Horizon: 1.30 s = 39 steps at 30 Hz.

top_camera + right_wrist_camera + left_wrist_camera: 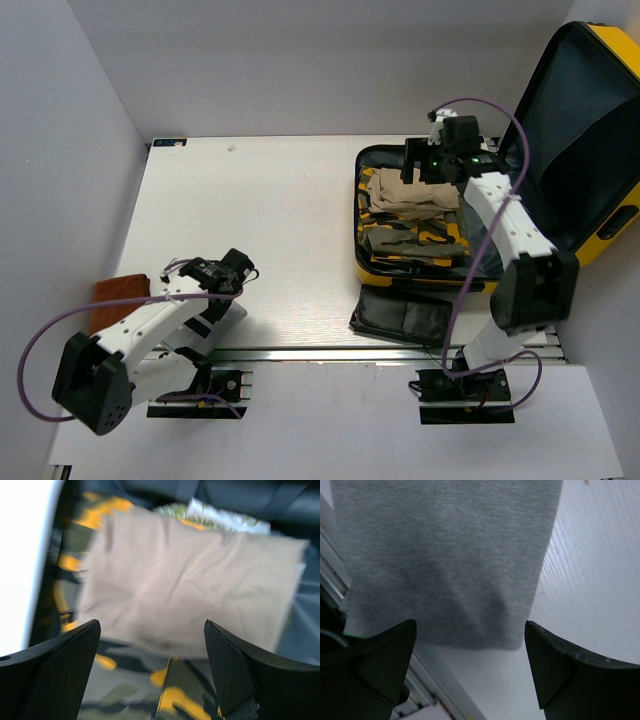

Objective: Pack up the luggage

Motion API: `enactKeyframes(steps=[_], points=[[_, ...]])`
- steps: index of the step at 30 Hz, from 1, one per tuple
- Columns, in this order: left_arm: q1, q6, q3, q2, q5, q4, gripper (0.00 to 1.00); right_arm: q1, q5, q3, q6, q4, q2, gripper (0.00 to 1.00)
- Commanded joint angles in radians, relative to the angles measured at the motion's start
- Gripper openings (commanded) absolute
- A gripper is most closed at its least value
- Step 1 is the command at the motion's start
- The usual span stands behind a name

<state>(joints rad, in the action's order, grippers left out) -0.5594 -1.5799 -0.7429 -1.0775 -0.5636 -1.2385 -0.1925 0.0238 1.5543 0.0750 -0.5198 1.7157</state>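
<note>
Luggage [585, 120] lies open far right, the right end effector [152, 670] spread empty over its tan garment [190, 575]. Probable next move: the left end effector [470, 665], also spread, grips the grey cloth [445, 555].

Bright, even, diffuse light leaves only soft shadows on the white surface [280, 230]. Ahead of the right tool [150, 625] the beige cloth [190, 575] is motion-blurred, and the surface to its left is blown out. The view from the left tool [470, 625] is slightly soft.

Left arm folded low, left pincer [470, 625] parted wide; right arm stretched forward, right pincer [152, 623] parted too.
</note>
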Motion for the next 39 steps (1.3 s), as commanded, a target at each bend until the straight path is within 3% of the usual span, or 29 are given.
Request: enactKeyframes(steps=[1,5,9,12,14,18,23,27,31,33,36,39], points=[[0.030,-0.100,0.103,-0.070,-0.065,0.175,0.98,-0.001,0.044,-0.048,0.029,0.135,-0.174,0.89],[0.090,-0.045,0.111,-0.254,-0.078,0.362,0.98,0.004,0.054,-0.056,0.013,0.135,-0.257,0.89],[0.124,0.142,0.053,-0.512,0.011,0.583,0.98,0.005,0.050,-0.076,0.002,0.144,-0.303,0.89],[0.099,0.217,-0.148,-0.683,-0.008,0.475,0.98,0.002,0.030,-0.076,0.000,0.126,-0.306,0.89],[0.087,0.245,-0.295,-0.749,-0.006,0.433,0.98,0.004,0.022,-0.073,0.003,0.116,-0.307,0.89],[0.064,0.508,-0.371,-0.821,0.161,0.662,0.98,-0.001,0.027,-0.083,-0.003,0.106,-0.321,0.89],[0.030,0.659,-0.426,-0.858,0.358,0.870,0.98,-0.007,0.105,-0.088,-0.004,0.103,-0.314,0.89],[-0.020,0.750,-0.591,-0.839,0.357,0.806,0.98,-0.067,0.151,-0.037,-0.015,0.090,-0.257,0.89],[-0.031,0.741,-0.593,-0.695,0.279,0.688,0.98,-0.203,0.151,0.056,-0.052,0.043,-0.148,0.89],[-0.007,0.683,-0.570,-0.595,0.237,0.566,0.98,-0.269,0.124,0.088,-0.047,0.038,-0.101,0.89],[0.016,0.551,-0.550,-0.503,0.041,0.332,0.98,-0.347,0.052,0.154,0.006,0.030,0.010,0.89],[0.050,0.468,-0.459,-0.416,0.022,0.264,0.98,-0.406,-0.018,0.277,0.020,-0.018,0.160,0.89]])
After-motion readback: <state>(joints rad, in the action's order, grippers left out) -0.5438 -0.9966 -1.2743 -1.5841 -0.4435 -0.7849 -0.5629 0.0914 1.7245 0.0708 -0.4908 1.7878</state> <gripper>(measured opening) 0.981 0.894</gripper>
